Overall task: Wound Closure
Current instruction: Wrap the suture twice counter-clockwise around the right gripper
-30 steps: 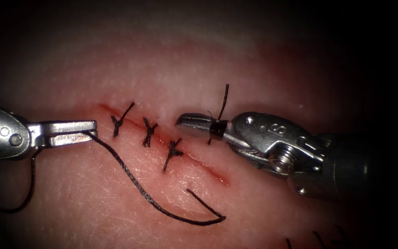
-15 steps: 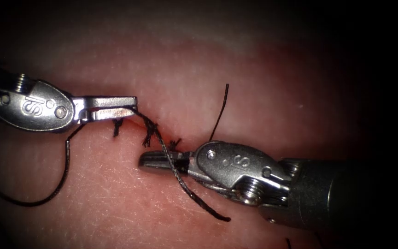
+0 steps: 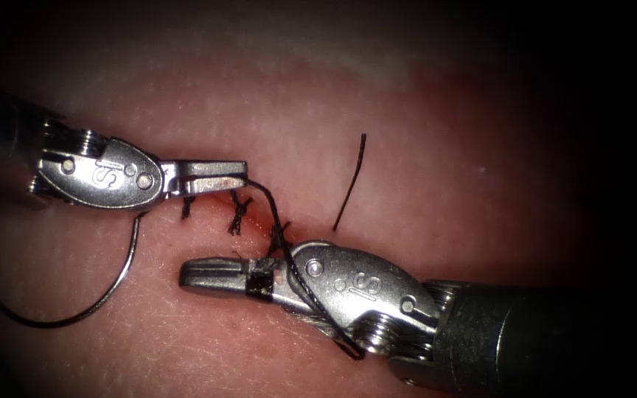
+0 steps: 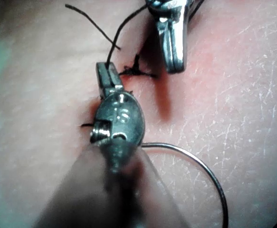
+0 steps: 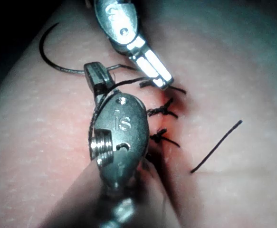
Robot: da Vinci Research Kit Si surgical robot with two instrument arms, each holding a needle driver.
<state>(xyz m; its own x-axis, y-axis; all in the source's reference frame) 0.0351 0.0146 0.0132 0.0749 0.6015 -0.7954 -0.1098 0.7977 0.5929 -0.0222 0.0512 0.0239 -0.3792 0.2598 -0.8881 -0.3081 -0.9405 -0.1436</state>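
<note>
Pinching the thread (image 3: 267, 199) over the cut (image 3: 248, 210), the left tool (image 3: 234, 177) runs it down across the right tool (image 3: 211, 273), jaws together, needle (image 3: 75, 313) lying loose left of the cut.

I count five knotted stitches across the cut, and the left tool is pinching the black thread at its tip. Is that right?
Not five. The right wrist view shows three knotted stitches across the cut. The rest is right: the left tool is pinching the black thread at its tip.
</note>
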